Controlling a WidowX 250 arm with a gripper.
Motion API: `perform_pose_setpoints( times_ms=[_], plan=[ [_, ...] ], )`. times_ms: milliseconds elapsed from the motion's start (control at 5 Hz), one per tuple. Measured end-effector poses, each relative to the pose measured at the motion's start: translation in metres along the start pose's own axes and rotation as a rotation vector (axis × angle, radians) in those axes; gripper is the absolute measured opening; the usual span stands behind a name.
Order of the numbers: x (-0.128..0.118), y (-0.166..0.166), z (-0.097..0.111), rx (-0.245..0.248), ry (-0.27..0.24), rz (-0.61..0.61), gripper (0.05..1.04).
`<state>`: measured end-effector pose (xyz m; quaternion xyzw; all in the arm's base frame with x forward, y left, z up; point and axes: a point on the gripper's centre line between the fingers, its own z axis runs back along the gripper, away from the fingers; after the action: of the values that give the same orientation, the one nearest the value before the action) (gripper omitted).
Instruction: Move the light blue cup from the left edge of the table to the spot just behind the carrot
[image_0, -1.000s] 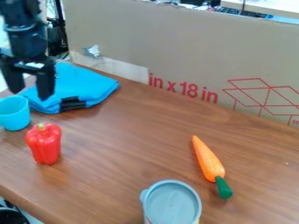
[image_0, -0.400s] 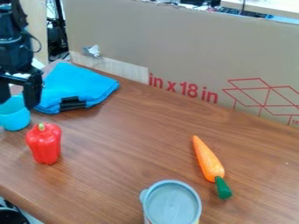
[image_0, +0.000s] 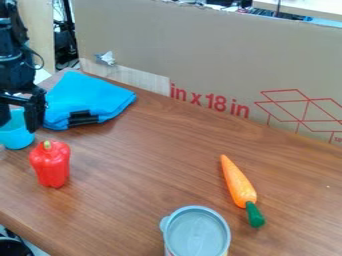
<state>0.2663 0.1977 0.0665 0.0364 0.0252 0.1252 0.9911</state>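
Note:
At the left edge hangs the black gripper (image_0: 16, 119), open, its two fingers spread at the rim of a blue cup (image_0: 17, 137). The finger on the right passes in front of the cup's upper right side. A folded blue cloth (image_0: 93, 97) with a black strap lies just right of the gripper. Below the cup, a red bell pepper (image_0: 51, 165) stands upright with its green stem on top. An orange toy carrot (image_0: 236, 181) with a green end lies on the right half of the table.
A can with a grey lid (image_0: 197, 234) stands at the front edge of the view. Behind the wooden table (image_0: 147, 165) a large cardboard panel (image_0: 200, 55) forms a wall from the upper left to the right. The table's front left edge drops off at the lower left.
The gripper has moved left from over the cloth's left side to the blue cup, ending slightly lower. The cup, cloth, pepper, carrot and can have stayed put.

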Motion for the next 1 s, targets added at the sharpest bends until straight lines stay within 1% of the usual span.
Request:
perform_pose_setpoints(
  times_ms=[200, 400, 600, 800, 1000],
  plan=[
    [0.005, 0.001, -0.009, -0.014, 0.015, 0.000, 1.001],
    [0.010, 0.001, -0.017, -0.021, 0.016, -0.004, 0.972],
    [0.016, -0.003, -0.027, -0.053, 0.003, -0.014, 0.842],
    [0.020, -0.009, -0.033, -0.092, -0.002, -0.047, 0.538],
    [0.021, -0.012, -0.032, -0.112, -0.009, -0.051, 0.272]
  ],
)
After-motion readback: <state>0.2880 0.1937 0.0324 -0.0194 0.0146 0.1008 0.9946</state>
